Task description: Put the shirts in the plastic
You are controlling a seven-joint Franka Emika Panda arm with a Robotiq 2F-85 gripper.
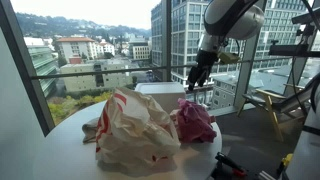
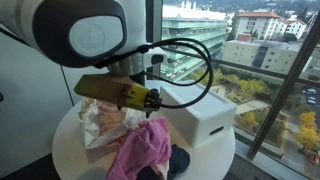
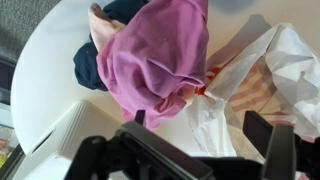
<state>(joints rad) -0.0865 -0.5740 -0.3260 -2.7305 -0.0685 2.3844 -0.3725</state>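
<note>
My gripper (image 1: 198, 78) hangs above the round white table (image 1: 60, 150), fingers (image 3: 272, 140) spread wide with nothing between them. Below me lies the pink shirt (image 3: 155, 55), a crumpled heap; in the wrist view its long axis runs from the top edge down toward me, slightly slanted. The dark blue shirt (image 3: 90, 65) is tucked partly under it. The plastic bag (image 3: 265, 80) lies slumped on its side, touching the pink shirt and stretching away from it across the table.
</note>
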